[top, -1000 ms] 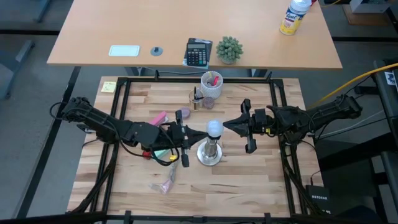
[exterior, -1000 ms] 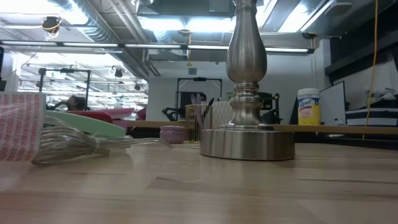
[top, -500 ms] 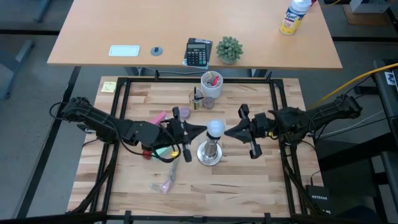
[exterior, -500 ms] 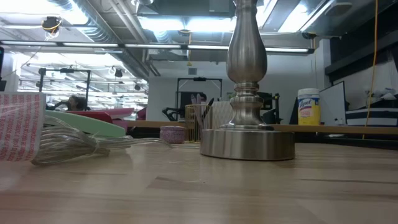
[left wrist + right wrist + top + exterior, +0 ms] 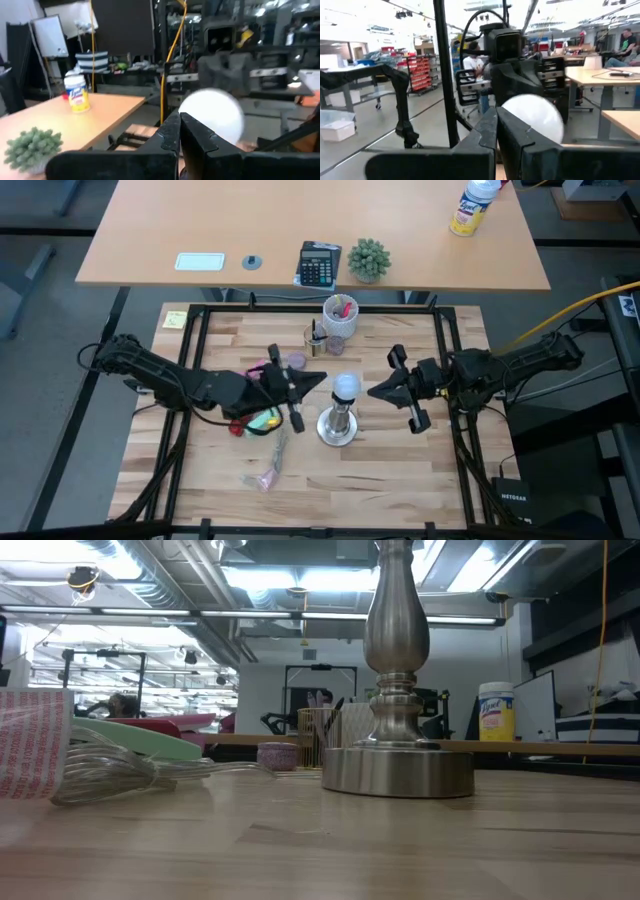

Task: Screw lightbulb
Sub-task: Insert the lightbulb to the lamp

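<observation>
Lightbulb [image 5: 345, 387] sits upright atop metal lamp stand [image 5: 339, 426], seemingly seated; left gripper [image 5: 322, 381] and right gripper [image 5: 371, 393] flank it, both clenched empty, not touching

An open-plan robotics lab or workshop: exposed silver ceiling ducts [image 5: 190, 600] and strip lights overhead, red parts shelving [image 5: 420, 72] on a bare grey floor, a white whiteboard [image 5: 49, 36], and long pale-wood desks [image 5: 310, 230] at twelve o'clock from the butcher-block worktable [image 5: 400, 470].
</observation>
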